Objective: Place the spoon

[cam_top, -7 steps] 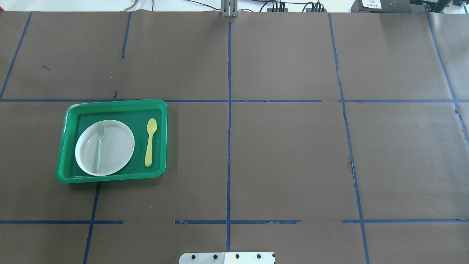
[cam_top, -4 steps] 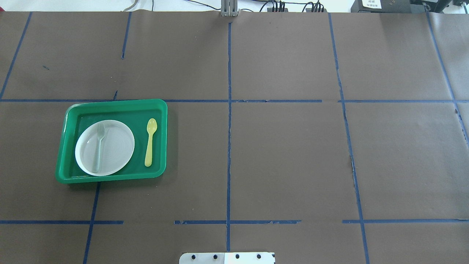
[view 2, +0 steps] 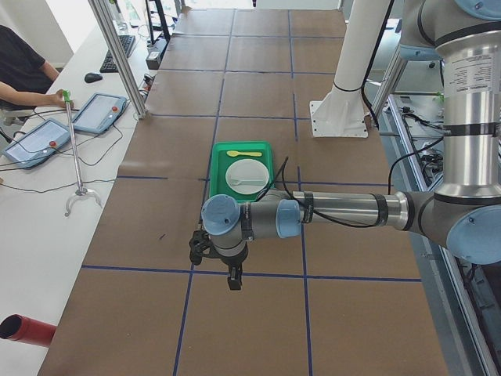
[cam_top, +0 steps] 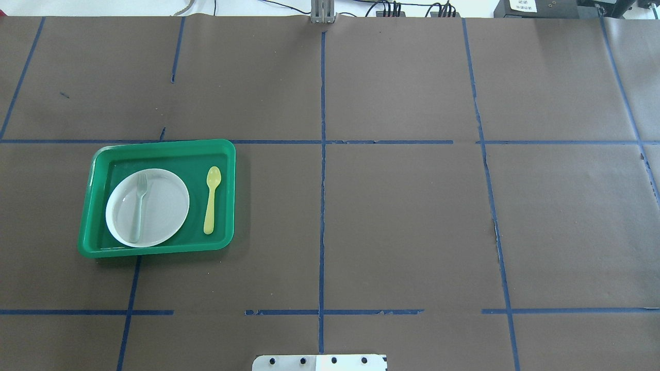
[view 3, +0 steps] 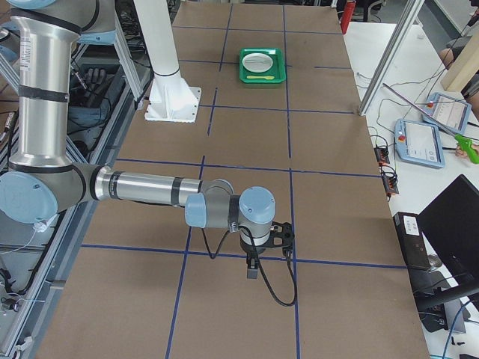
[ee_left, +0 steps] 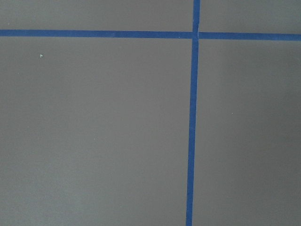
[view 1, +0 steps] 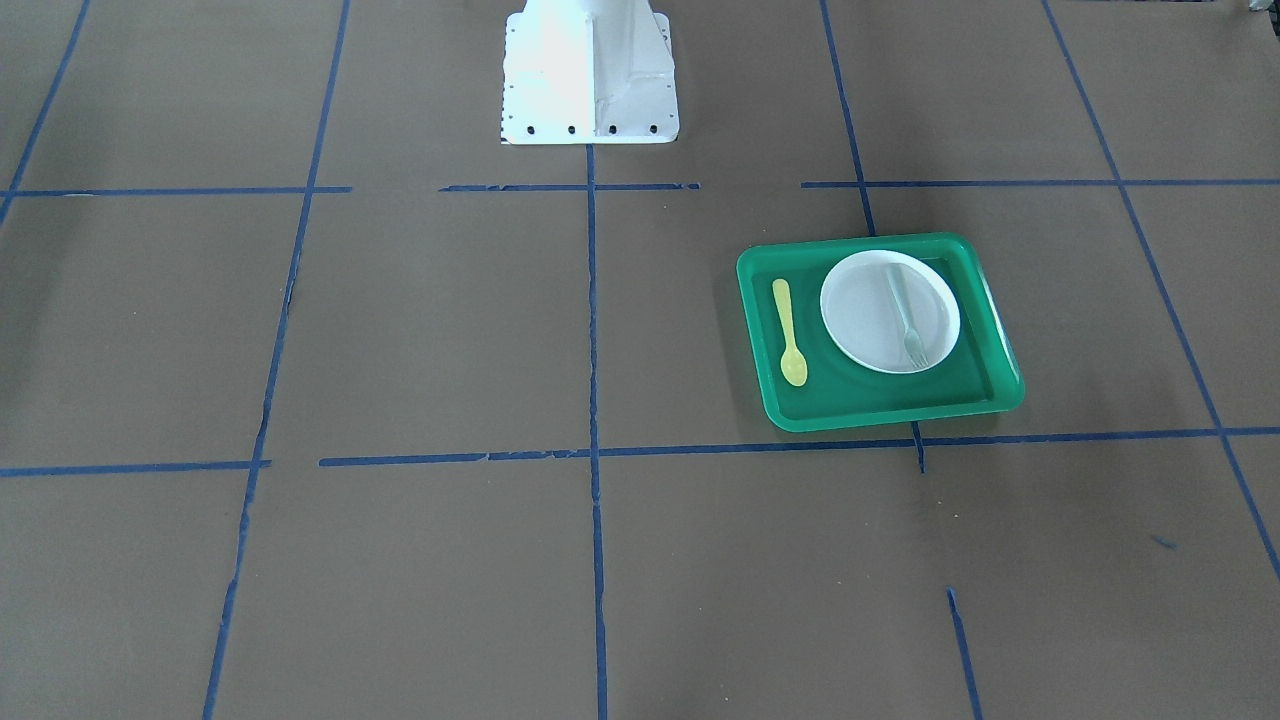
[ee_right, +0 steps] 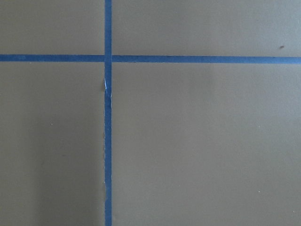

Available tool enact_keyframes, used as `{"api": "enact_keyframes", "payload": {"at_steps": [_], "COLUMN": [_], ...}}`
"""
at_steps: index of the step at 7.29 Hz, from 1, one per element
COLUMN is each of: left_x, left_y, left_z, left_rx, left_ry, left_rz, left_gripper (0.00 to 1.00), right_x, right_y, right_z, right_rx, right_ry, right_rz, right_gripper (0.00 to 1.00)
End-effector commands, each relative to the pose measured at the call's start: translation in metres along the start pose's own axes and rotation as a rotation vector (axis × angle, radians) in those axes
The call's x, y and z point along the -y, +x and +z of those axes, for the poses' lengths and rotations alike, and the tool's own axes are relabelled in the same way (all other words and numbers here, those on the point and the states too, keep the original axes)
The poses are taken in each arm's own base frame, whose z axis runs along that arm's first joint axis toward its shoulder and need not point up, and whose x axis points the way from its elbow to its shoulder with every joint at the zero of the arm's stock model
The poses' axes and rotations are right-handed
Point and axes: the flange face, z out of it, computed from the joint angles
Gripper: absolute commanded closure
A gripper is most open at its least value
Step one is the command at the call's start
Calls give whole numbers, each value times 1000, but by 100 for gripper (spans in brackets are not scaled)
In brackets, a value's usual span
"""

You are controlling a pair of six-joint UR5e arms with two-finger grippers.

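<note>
**Spoon lay in green tray, both arms well off**

Overhead cam, L to R: a green tray (cam_top: 162, 146) sat on the brown table (cam_top: 412, 216), robot's left side. Inside the tray, a white plate (cam_top: 167, 214) took up the left part, w/ a pale grey-green fork (cam_top: 138, 206) lying across it, tines toward the tray's rim farthest from the robot. The yellow spoon (cam_top: 212, 200) lay flat on the tray floor just right of the plate, apart from it, bowl toward that same far rim.

The left gripper (view 2: 233, 283) hung pointing down over the table, well apart from the tray. The right gripper (view 3: 253, 273) hung likewise, far from the tray at the table's other end. Only the side cams caught them, so can't tell whether either's fingers were open or closed. Both wrist cams showed only brown table & blue tape lines (ee_left: 192, 117).
</note>
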Motion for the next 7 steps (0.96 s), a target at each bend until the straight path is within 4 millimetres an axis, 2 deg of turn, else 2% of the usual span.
{"api": "enact_keyframes", "payload": {"at_steps": [1,7], "left_x": [4,4], "left_y": [2,0], "left_z": [-4,-11], "left_rx": [3,1], "left_ry": [6,22], "left_rz": [3,-3], "left_gripper": [0,0], "right_x": [0,0], "right_y": [0,0], "right_z": [0,0], "right_rx": [0,0], "right_ry": [0,1], "right_rz": [1,0], "right_gripper": [0,0]}}
